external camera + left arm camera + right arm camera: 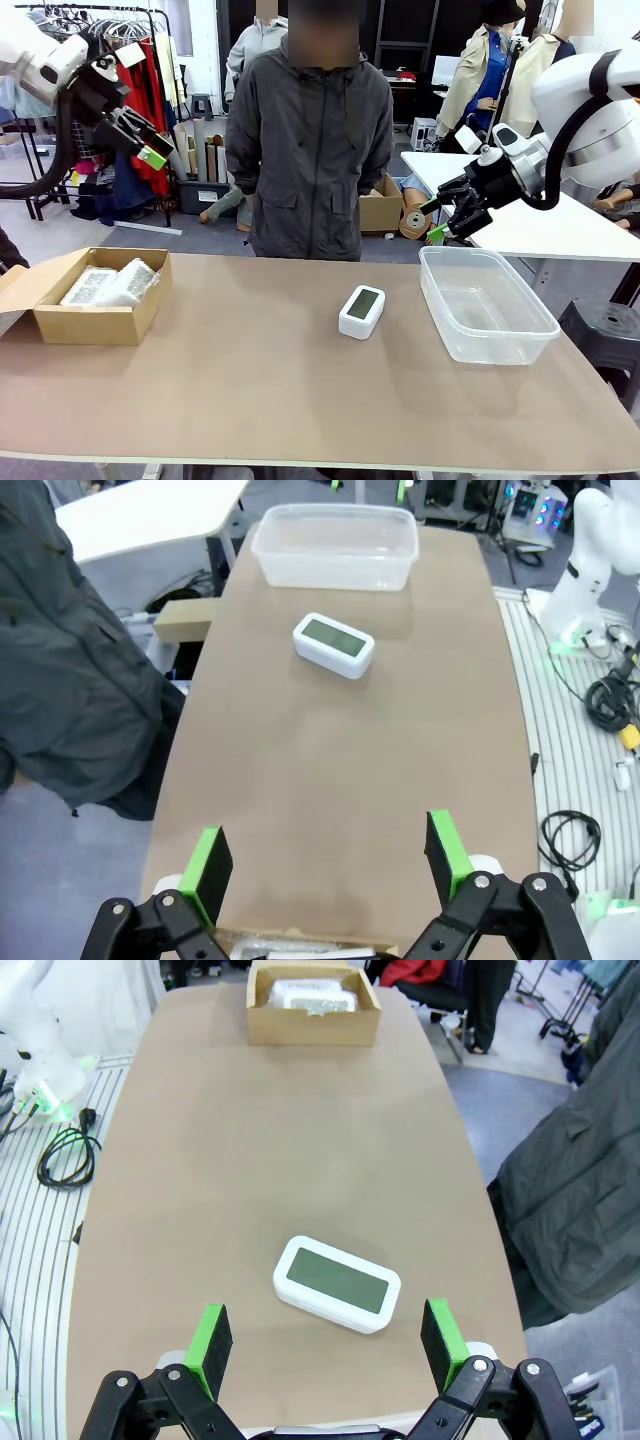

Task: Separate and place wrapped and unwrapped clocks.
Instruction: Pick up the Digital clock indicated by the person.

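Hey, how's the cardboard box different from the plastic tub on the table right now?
The cardboard box is brown and opaque; the plastic tub is clear. The box holds the bubble-wrapped bundles; the tub holds nothing. The box sits at the robot's left end of the table, the tub toward its right. Both are open-topped rectangular containers resting on the table.

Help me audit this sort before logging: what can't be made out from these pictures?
- Bundles, front view: lower parts hidden by the box wall; labels too small to read.
- Bundles, right wrist view: too far off and small to count.
- Box, left wrist view: cut off by the bottom edge, a sliver showing between the fingers of the left gripper.
- Clock: underside hidden, since it lies face up.
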`<state>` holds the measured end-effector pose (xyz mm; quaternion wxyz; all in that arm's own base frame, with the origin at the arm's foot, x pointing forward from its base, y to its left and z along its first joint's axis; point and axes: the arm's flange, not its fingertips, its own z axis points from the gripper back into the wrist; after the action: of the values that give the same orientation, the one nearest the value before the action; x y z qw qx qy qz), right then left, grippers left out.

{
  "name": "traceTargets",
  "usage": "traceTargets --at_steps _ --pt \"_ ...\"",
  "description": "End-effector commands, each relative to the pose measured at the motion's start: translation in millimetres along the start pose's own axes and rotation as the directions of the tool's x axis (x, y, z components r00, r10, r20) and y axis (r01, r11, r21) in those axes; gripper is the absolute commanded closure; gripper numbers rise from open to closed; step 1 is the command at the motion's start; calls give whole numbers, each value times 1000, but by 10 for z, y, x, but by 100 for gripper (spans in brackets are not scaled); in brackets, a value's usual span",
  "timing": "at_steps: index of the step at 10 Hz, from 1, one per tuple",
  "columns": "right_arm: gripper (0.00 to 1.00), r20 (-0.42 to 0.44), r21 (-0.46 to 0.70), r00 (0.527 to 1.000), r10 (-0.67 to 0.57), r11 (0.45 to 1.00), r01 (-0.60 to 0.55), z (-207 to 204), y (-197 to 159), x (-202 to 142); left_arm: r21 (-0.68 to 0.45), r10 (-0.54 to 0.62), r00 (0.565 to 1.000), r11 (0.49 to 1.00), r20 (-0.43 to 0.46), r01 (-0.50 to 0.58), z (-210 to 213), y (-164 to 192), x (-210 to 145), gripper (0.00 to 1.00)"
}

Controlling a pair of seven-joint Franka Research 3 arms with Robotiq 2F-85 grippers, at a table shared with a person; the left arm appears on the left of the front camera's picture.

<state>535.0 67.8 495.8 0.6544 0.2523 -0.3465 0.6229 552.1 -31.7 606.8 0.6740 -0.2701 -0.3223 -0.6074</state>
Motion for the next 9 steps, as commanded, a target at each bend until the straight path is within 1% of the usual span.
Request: traceTargets --at_steps 1,2,3,4,5,6,7,8,9 --pt "0 -4 -8 1000 7 1000 -8 15 5 7 7 -23 999 1000 -26 23 13 -50 64 0" --pt "0 -4 -8 1000 7 1000 -8 15 5 7 0 0 1000 1000 0 0 0 0 0 0" --pt "0 -4 -8 1000 7 1000 -8 15 5 7 -10 -68 997 998 -23 67 -41 44 -31 0" --pt "0 -4 -8 1000 7 1000 -8 15 5 7 4 -115 992 993 -46 115 -121 46 -22 0" --pt "0 -4 -8 1000 7 1000 -8 15 5 7 -6 -148 988 989 -48 148 -115 52 -24 0" --pt "0 -4 -8 1000 7 1000 -8 15 5 7 6 -191 980 981 -53 192 -149 25 -19 0" --pt "0 -4 -8 1000 7 1000 -8 15 5 7 22 -207 976 978 -64 208 -152 -2 -5 0" --pt "0 -4 -8 1000 7 1000 -8 15 5 7 33 -192 980 980 -60 194 -161 -4 -18 0" --pt "0 -4 -8 1000 7 1000 -8 15 5 7 61 -153 987 986 -43 156 -162 10 -36 0"
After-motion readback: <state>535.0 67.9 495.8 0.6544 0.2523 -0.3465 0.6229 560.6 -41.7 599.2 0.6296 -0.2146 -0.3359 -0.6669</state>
